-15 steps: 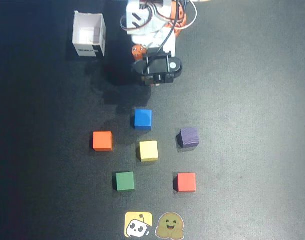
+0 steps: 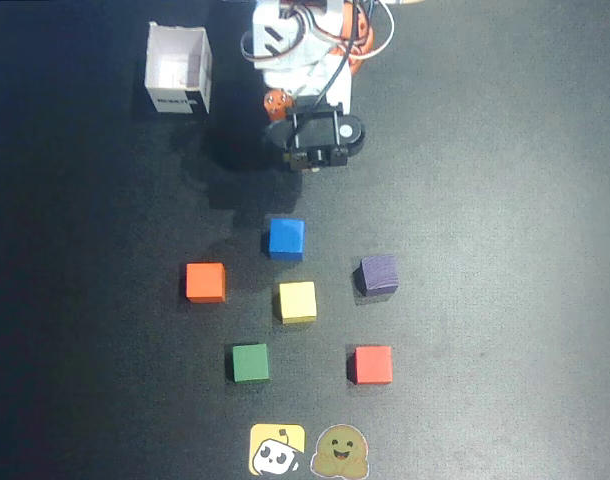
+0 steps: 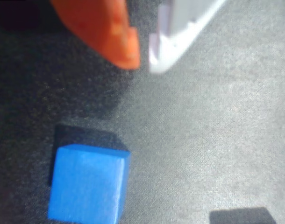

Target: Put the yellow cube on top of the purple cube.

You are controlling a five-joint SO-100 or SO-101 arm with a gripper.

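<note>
**Yellow cube ringed by neighbours, gripper not yet over it**

Yellow cube (image 2: 297,301) sits on the dark table (image 2: 505,180) in the middle of a loose ring of blocks, untouched, and that crowding is the main hazard.

Going left to right in the overhead view: the orange cube (image 2: 205,282) lies well to its left, and the green cube (image 2: 250,362) sits below and left. The blue cube (image 2: 285,238) is just above the yellow one, between it and the arm, so a low forward reach would likely clip it; the wrist view shows that blue cube (image 3: 86,184) close under the fingers already. The red cube (image 2: 371,364) lies below and right. The purple cube (image 2: 378,275), the target, stands apart to the right with bare cloth between, the clearest lane for the carry.

The gripper (image 2: 307,163) hangs near the base, holding nothing; in the wrist view its orange finger (image 3: 112,35) and white finger (image 3: 180,35) stand only slightly parted. An off-centre placement could tip the yellow cube off the purple one.

The white box (image 2: 178,70) at upper left and the stickers (image 2: 310,450) at the bottom edge are out of the way.
</note>
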